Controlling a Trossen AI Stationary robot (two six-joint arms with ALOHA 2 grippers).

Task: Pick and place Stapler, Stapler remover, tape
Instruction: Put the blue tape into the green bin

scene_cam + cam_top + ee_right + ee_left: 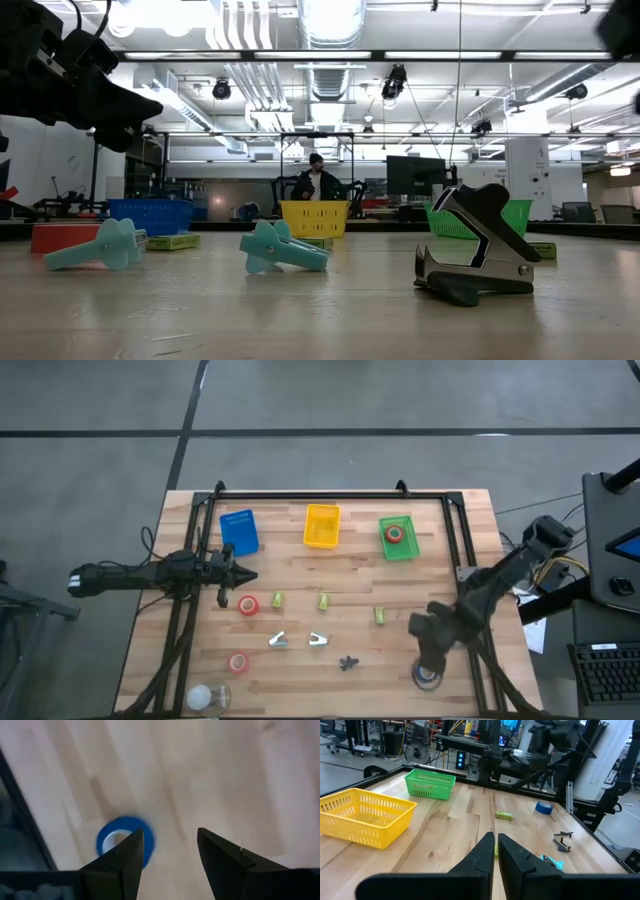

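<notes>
Right tool (167, 845), fingers spread, hovers above unlabelled blue tape (122, 840).

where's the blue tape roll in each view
High view: blue tape roll near the table's front right edge, directly under the right tool.
Low view: not in it.
Left wrist view: far across the table, beyond the small green box.
Right wrist view: on the wood, partly behind one finger of the open right tool.
Shared landmark: the green basket.
</notes>
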